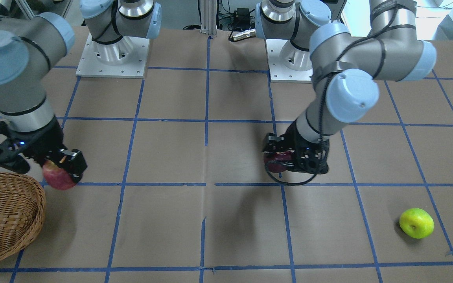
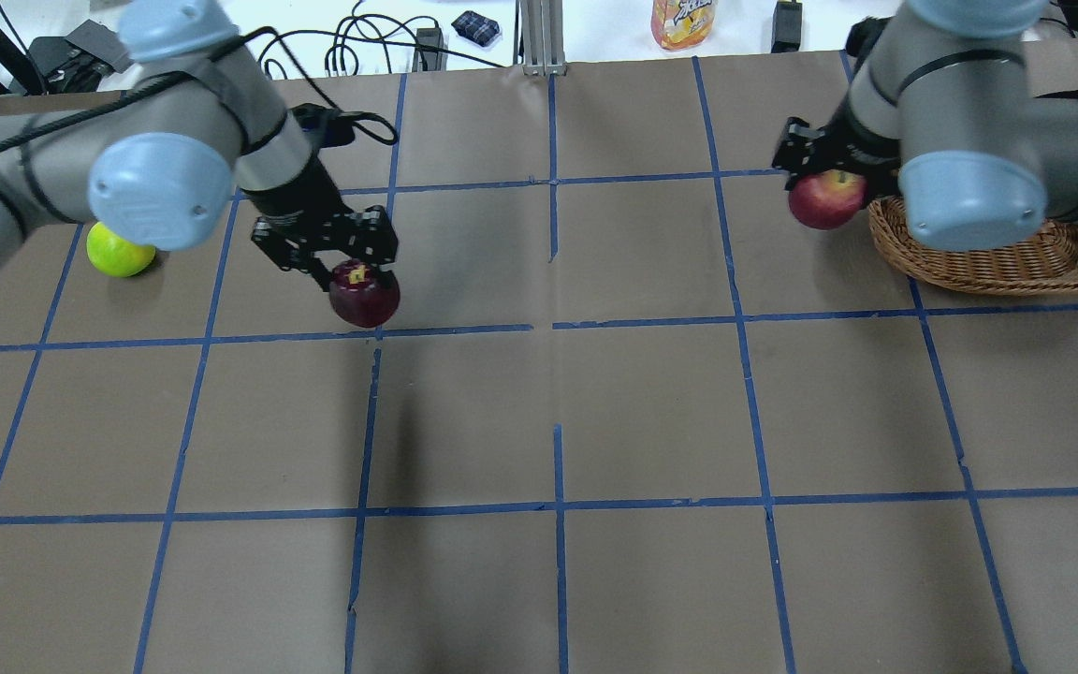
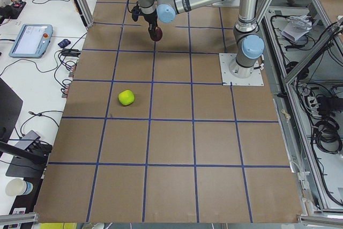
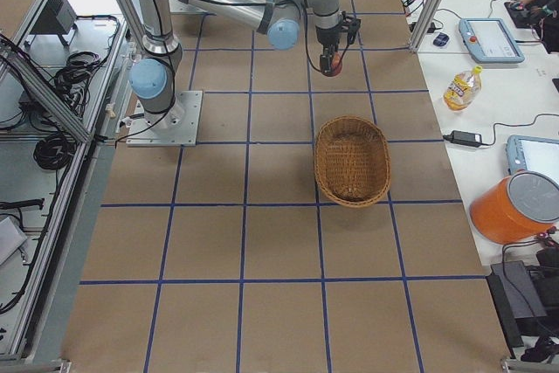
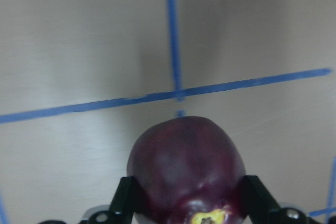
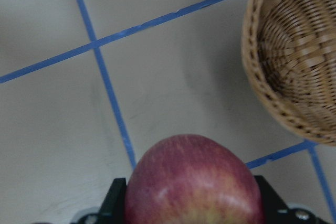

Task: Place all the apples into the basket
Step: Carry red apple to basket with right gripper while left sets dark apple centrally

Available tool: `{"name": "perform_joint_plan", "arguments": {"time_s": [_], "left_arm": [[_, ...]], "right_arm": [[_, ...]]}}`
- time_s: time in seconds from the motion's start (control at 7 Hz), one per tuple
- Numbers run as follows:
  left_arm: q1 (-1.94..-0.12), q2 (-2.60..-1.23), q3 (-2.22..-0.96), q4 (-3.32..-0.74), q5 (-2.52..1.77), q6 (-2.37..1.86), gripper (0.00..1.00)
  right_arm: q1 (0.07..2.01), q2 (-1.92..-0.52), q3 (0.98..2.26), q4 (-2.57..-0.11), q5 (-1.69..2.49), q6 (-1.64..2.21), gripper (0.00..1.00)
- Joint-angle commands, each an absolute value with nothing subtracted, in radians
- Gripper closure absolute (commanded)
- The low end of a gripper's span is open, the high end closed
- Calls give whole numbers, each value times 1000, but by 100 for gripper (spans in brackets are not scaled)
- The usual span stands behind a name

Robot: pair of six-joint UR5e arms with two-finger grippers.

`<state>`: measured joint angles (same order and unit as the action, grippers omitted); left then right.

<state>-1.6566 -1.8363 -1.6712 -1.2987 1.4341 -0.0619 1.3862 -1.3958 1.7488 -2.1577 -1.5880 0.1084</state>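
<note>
My left gripper (image 2: 352, 271) is shut on the dark maroon apple (image 2: 364, 292) and holds it above the table; the left wrist view shows the apple (image 5: 186, 166) between both fingers (image 5: 125, 195). My right gripper (image 2: 820, 173) is shut on the red apple (image 2: 824, 198) and holds it just beside the near end of the wicker basket (image 2: 1007, 257). The right wrist view shows that apple (image 6: 194, 182) with the basket (image 6: 294, 61) ahead to the right. The yellow-green apple (image 2: 118, 253) lies on the table, to the left of my left gripper.
The table is brown with blue tape grid lines. The basket (image 1: 2, 216) sits at the table's edge on my right side and holds nothing visible. A bottle (image 2: 684, 21), cables and tablets lie beyond the far edge. The arm bases (image 1: 112, 55) stand at the robot's side.
</note>
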Motion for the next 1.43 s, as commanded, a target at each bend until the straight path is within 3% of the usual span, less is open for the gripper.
{"name": "perform_joint_plan", "arguments": {"time_s": [0.0,0.29,0.57,0.71,0.86,1.29], "left_arm": [[-1863,-1902,-1680,-1135,1404,-367,78],[-1974,-1989,-1678,-1045,1347,-474,78],[-1979,-2006,-1683,-1038,1350,-471,72],[-1989,-2019,-1687,-1039,1359,-477,16],[-1990,-2020,-1686,-1035,1389,-477,0],[-1859,-1932,-1655,-1108,1425,-389,0]], "right_arm": [[1185,-1369,1717,-2144,-1595,-267,100],[1080,-1275,1712,-2192,-1585,-403,100],[1075,-1113,1599,-2283,-1586,-422,100],[1075,-1062,1568,-2278,-1586,-420,100],[1075,-1045,1591,-2267,-1577,-411,100],[1075,-1014,1597,-2270,-1577,-411,97]]}}
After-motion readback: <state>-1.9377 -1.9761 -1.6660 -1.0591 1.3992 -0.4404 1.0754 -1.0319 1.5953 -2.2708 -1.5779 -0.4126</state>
